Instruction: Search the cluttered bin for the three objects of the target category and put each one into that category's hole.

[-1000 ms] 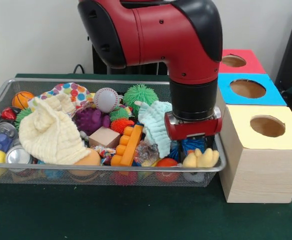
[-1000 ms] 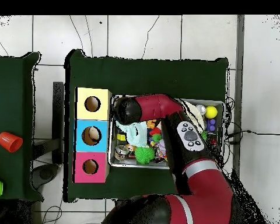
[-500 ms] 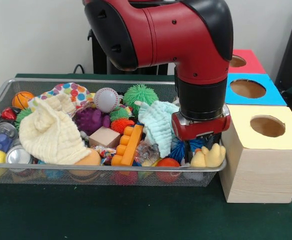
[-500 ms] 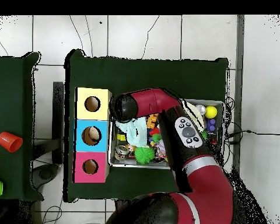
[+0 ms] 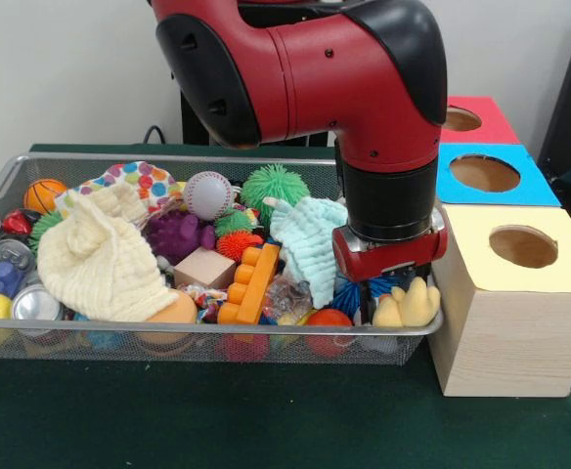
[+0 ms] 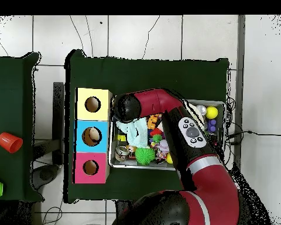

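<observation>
Claw point(image 5: 375, 293) sunk in bin point(image 5: 207, 337) by the duck point(image 5: 408, 306); grip unclear. Lift straight, clearing the cloth point(image 5: 310, 244).

No readable text or labels anywhere.

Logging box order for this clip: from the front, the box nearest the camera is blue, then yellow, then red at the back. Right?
Not quite. In the front view the nearest box is the yellow box, the blue box sits in the middle, and the red box is at the back, as you said.
</observation>
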{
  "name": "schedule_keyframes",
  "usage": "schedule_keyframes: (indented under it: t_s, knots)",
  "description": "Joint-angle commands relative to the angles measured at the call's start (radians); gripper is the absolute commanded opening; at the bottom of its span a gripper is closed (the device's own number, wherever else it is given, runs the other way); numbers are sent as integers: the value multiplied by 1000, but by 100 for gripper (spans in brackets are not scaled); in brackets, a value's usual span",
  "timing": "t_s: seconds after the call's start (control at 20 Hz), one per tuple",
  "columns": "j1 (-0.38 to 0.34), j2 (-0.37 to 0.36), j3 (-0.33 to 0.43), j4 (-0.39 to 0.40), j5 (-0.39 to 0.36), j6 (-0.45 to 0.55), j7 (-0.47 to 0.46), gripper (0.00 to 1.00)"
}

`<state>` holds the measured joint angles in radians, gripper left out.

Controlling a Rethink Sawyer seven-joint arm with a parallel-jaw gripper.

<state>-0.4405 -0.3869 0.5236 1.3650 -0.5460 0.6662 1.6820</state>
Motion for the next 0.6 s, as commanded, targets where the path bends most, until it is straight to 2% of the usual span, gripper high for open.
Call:
schedule_keyframes:
  t_s: [0.05,0.15,0.2,0.6]
  knots:
    - [-15,47,111,-38,-39,-9,-237,100]
    - [-17,45,114,-35,-46,-12,-235,100]
    - [-16,44,115,-34,-50,-11,-234,0]
    - [-21,48,118,-35,-54,-6,-241,0]
